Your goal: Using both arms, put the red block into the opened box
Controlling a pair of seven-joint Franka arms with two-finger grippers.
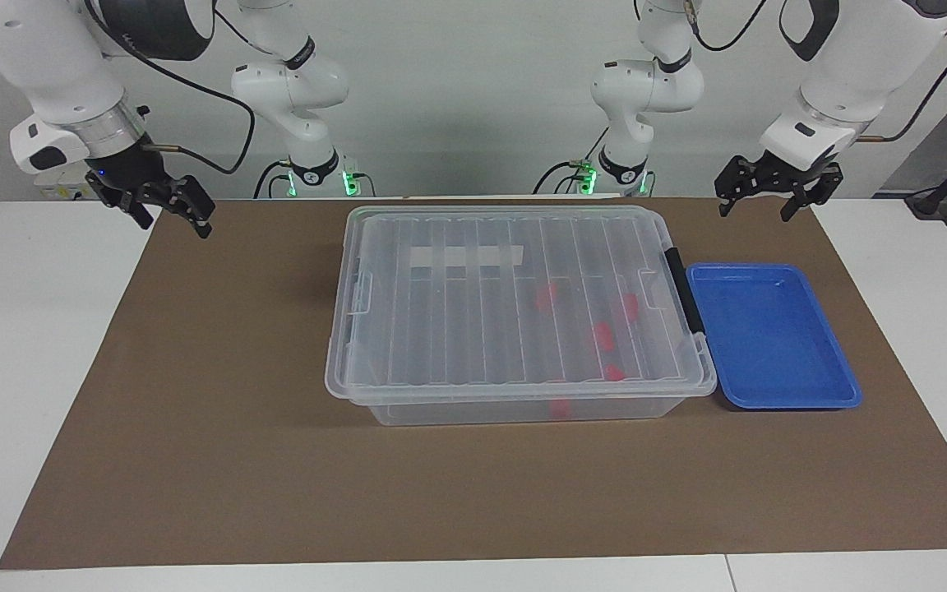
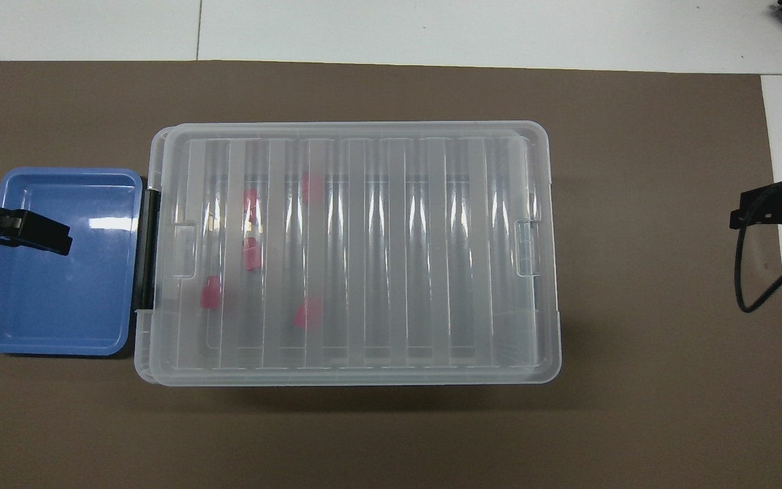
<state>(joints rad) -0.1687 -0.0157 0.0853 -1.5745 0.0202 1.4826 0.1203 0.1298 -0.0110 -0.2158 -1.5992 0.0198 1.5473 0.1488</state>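
The box (image 1: 515, 308) was seen at the middle of the brown mat (image 1: 219, 427), its ribbed clear lid (image 2: 350, 251) lying shut on top and the black latch handle (image 1: 684, 289) at its end toward the left arm. Five red blocks (image 1: 602, 335) were made out through the lid, all inside the box and gathered in the half toward the left arm's end (blurred by the plastic, so their exact shapes could not be told). A shallow blue tray (image 1: 772, 337) was set just beside the box at the latch end.

The left gripper (image 1: 772, 197) was held in the air over the mat's edge, up from the tray, with fingers spread and nothing between them. The right gripper (image 1: 168, 210) was raised over the mat's edge at the right arm's end, well apart from the box, likewise spread and carrying nothing.
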